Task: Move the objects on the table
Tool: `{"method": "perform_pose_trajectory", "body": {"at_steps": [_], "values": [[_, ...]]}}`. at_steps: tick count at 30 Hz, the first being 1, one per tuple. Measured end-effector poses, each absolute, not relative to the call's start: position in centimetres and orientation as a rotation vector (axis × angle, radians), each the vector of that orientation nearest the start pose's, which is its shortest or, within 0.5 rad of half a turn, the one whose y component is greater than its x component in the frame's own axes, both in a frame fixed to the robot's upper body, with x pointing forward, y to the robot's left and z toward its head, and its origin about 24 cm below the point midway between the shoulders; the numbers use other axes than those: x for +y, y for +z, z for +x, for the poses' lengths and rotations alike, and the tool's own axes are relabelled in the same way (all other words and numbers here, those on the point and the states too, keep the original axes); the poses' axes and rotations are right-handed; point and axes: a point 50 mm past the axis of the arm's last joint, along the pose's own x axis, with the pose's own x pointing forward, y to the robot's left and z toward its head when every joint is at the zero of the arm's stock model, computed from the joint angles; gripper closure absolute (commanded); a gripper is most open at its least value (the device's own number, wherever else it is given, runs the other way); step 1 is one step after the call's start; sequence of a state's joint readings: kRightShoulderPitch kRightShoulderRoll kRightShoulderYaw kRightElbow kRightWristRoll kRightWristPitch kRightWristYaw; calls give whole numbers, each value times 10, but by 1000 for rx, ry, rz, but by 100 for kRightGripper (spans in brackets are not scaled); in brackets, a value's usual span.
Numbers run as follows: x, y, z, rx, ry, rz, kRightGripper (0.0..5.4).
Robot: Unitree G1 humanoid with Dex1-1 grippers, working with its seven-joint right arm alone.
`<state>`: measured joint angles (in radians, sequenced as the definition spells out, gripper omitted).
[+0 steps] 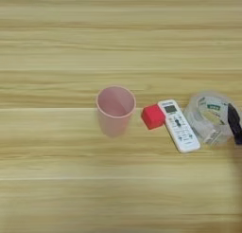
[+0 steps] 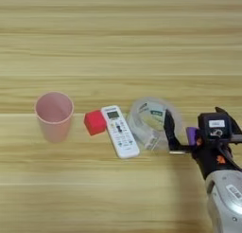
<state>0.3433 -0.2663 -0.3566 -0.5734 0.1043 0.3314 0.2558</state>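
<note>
On the table (image 1: 56,47) the objects lie in a row: a small red cube (image 1: 152,116), a slim white remote control (image 1: 178,125) right beside it, and a wide roll of clear tape (image 1: 208,116) at the right. My right gripper (image 2: 193,117) comes in from the right, open. One black finger (image 2: 169,130) lies against the right part of the tape roll (image 2: 150,120). The other finger (image 2: 220,112) stands well clear to the right of the roll. Only the first finger (image 1: 234,124) shows at the edge of the left eye view.
A pink cup (image 1: 115,109) stands upright just left of the red cube. My silver forearm (image 2: 227,194) fills the bottom right corner of the right eye view. Bare wood stretches across the far and near parts of the table.
</note>
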Motion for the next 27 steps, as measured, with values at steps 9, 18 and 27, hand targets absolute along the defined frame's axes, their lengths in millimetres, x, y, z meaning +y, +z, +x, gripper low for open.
{"method": "perform_pose_trajectory", "body": {"at_steps": [9, 18, 27], "values": [[-200, 91, 180, 23, 159, -254, 2], [-179, 80, 161, 67, 234, -255, 2], [-174, 72, 166, 81, 270, -273, 2]]}}
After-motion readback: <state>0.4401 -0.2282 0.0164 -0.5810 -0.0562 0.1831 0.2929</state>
